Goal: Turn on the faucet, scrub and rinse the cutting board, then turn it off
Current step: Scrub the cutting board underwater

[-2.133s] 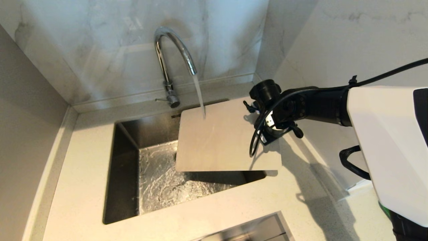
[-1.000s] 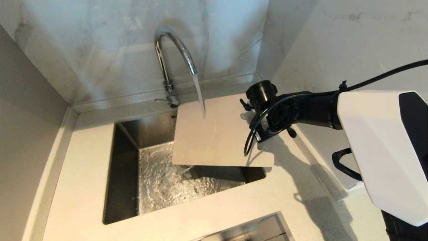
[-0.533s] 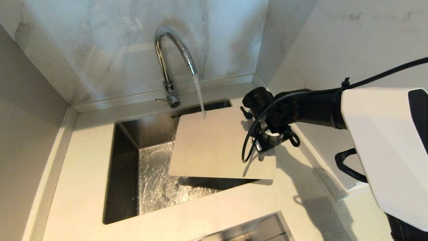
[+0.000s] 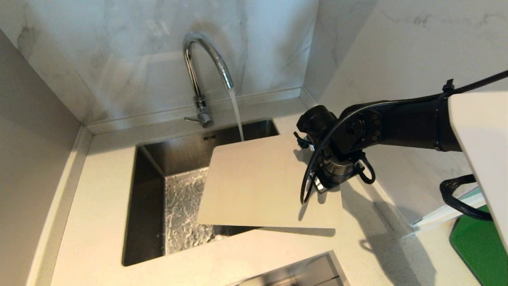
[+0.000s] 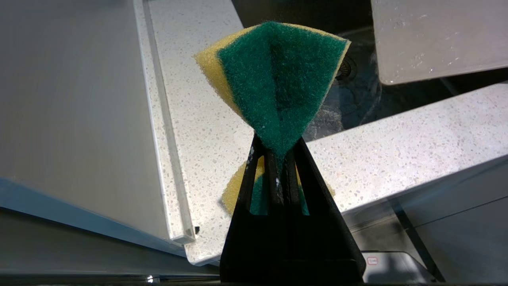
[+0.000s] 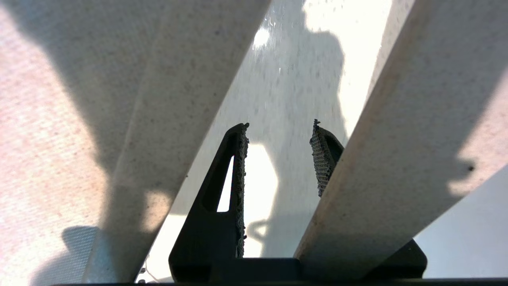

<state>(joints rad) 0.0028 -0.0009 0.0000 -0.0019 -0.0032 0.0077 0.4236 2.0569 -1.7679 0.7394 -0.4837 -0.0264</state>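
Observation:
Water runs from the chrome faucet [image 4: 204, 51]; its thin lever [image 4: 192, 118] points left. The stream lands on the far edge of the beige cutting board [image 4: 258, 182], which is held tilted over the sink's right half. My right gripper [image 4: 331, 174] carries it at its right end. In the right wrist view the right gripper [image 6: 279, 127] has its jaws apart, poked through the handle slot with nothing between the pads, and the board's handle strip [image 6: 397, 139] lies against the outside of one finger. Above the counter's front left, my left gripper [image 5: 278, 147] is shut on a green-and-yellow sponge [image 5: 278, 75].
The steel sink [image 4: 151, 198] holds churning water. Marble walls close in behind and to the right. A speckled counter [image 4: 99, 206] surrounds the basin. A second steel basin's edge [image 4: 293, 274] shows at the front. A dark green flat thing [image 4: 480, 246] lies at the right.
My right arm has drawn the board nearer and to the right. The stream that struck the board's face now falls on its far edge. The left gripper stays put.

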